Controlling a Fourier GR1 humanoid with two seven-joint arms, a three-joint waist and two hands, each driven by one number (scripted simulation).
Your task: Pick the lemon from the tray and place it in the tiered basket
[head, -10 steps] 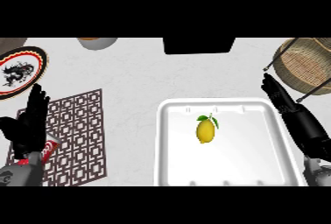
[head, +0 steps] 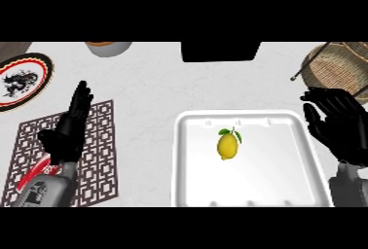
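Fingers (head: pixel 325 104) of right hand (head: pixel 339 130) spread, empty, at white tray's (head: pixel 244 115) right edge; lemon (head: pixel 228 146) lies mid-tray, well apart from them. Left hand (head: pixel 68 132) open, fingers together, over patterned mat (head: pixel 101 151).

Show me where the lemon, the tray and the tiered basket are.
lemon (head: pixel 227 147), head view, middle of its yellow body.
tray (head: pixel 282 165), head view, bare white floor right of the lemon.
tiered basket (head: pixel 338 73), head view, woven wall at upper right.

Kitchen counter (head: pixel 158 82): plate (head: pixel 22 80), placemat (head: pixel 97 160), wicker basket (head: pixel 338 68).
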